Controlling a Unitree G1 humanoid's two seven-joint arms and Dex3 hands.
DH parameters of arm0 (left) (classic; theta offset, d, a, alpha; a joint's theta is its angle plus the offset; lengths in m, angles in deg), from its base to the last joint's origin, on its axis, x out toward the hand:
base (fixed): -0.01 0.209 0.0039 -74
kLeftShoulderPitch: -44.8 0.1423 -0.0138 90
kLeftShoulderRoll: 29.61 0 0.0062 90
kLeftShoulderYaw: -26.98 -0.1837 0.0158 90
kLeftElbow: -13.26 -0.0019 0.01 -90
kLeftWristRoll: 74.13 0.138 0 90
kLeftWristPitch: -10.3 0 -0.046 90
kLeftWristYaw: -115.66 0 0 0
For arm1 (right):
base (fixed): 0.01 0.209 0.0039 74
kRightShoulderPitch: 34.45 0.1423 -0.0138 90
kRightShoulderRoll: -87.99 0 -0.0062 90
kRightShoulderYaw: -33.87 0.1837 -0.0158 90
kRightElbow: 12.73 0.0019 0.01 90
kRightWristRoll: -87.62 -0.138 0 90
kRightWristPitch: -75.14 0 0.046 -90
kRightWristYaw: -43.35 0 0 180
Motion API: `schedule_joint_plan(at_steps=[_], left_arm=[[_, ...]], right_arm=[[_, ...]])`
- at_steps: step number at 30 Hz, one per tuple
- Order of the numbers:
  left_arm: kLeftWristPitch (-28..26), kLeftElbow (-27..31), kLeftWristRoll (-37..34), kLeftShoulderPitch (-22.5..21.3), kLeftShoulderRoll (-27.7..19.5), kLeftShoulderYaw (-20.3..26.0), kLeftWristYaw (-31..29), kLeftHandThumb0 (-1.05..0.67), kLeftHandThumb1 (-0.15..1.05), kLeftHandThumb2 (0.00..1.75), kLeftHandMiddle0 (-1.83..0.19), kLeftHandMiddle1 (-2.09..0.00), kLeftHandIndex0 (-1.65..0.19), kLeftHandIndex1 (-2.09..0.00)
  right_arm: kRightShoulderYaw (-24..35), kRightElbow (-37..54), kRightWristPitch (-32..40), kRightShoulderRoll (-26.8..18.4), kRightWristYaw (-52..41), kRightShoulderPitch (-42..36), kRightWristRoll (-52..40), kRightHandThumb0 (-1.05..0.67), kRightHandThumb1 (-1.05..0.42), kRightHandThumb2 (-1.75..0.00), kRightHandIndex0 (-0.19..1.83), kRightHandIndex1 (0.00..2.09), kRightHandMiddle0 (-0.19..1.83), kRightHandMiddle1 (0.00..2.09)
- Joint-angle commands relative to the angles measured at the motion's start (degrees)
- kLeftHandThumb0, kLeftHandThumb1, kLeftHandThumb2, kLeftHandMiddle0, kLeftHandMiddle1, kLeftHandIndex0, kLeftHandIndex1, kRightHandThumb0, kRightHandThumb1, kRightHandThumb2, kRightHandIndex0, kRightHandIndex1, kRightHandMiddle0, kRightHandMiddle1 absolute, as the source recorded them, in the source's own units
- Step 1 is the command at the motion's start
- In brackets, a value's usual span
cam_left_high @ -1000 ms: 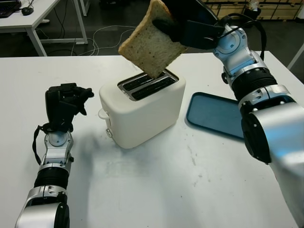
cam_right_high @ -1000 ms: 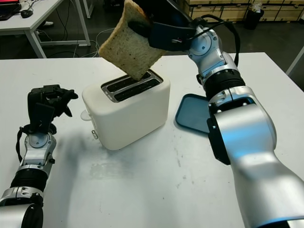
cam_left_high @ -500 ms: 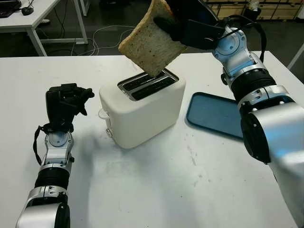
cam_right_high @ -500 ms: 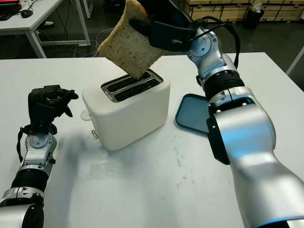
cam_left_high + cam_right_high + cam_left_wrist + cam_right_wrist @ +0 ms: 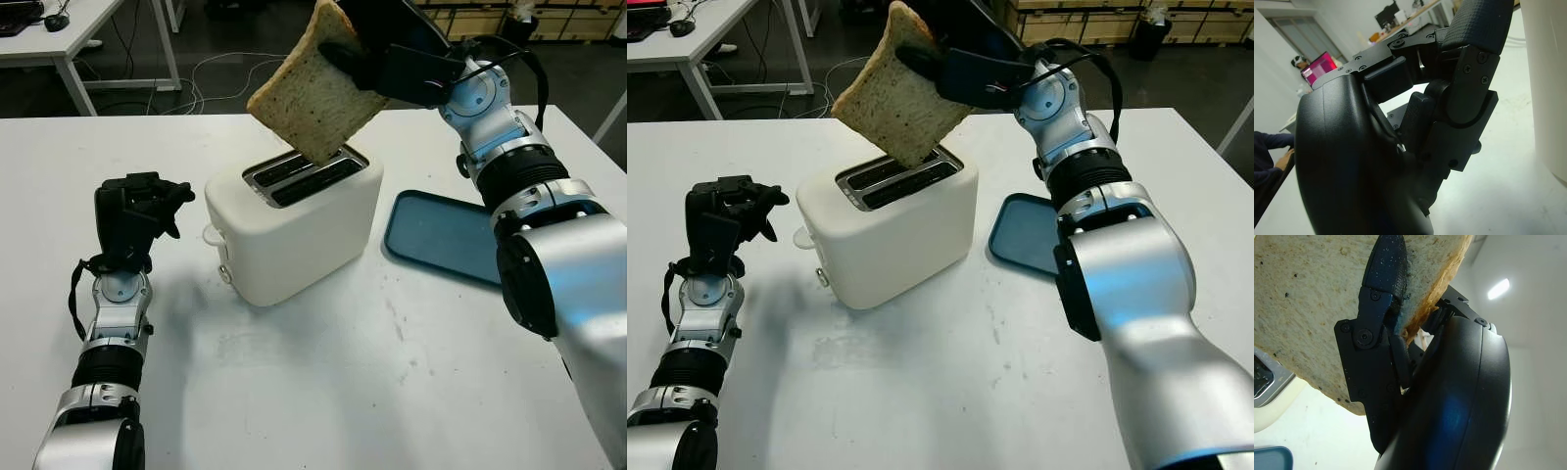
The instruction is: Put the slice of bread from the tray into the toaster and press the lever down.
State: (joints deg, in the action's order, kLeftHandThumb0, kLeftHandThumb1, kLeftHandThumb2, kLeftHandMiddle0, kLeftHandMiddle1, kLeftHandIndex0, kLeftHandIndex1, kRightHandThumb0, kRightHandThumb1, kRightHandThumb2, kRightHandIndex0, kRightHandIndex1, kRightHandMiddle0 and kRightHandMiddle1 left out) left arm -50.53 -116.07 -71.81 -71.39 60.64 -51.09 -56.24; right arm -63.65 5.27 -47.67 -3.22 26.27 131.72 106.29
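While held over the toaster, bread: one slice (image 5: pixel 315 85), tilted, its lowest corner just above the rear slot.
Head views, right hand (image 5: pixel 367 54): fingers clamped on the slice's upper edge.
Head views, toaster (image 5: pixel 294 225): one, white, two slots, on the counter (image 5: pixel 343 392); lever (image 5: pixel 209 234) on its left end.
Head views, tray (image 5: pixel 441 238): one, blue, right of the toaster.
Head views, left hand (image 5: pixel 132 215): raised left of the toaster, fingers curled, holding nothing.
Left wrist view: fingers (image 5: pixel 1469 73) folded together near the toaster's wall.
Right wrist view: one finger (image 5: pixel 1378 298) pressed on the slice's face.
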Motion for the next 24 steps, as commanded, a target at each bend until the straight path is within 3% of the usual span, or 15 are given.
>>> schedule_joint_plan(at_steps=[1, 18, 24], left_arm=[[-0.2, 0.2, -0.1, 0.5, 0.0, 0.1, 0.3, -1.05, 0.92, 0.16, -1.57, -1.27, -1.57, -0.64], [-0.4, 0.2, -0.1, 0.5, 0.2, 0.0, 0.5, -1.05, 0.92, 0.15, -1.57, -1.26, -1.57, -0.63], [-0.5, 0.4, 0.0, 0.5, 0.1, 0.0, 0.5, -1.05, 0.92, 0.16, -1.57, -1.27, -1.57, -0.64]], right_arm=[[0.0, 0.3, -0.6, 0.0, -0.3, -0.8, -0.7, -0.52, -0.92, -0.53, 1.13, 1.75, 0.91, 1.75], [0.6, -0.1, -0.1, -0.9, -2.1, -2.5, -1.2, -0.49, -0.92, -0.52, 1.11, 1.75, 0.86, 1.75], [-2.7, -0.1, 1.2, -1.9, -0.8, -2.7, 2.4, -0.51, -0.92, -0.52, 1.11, 1.75, 0.84, 1.75]])
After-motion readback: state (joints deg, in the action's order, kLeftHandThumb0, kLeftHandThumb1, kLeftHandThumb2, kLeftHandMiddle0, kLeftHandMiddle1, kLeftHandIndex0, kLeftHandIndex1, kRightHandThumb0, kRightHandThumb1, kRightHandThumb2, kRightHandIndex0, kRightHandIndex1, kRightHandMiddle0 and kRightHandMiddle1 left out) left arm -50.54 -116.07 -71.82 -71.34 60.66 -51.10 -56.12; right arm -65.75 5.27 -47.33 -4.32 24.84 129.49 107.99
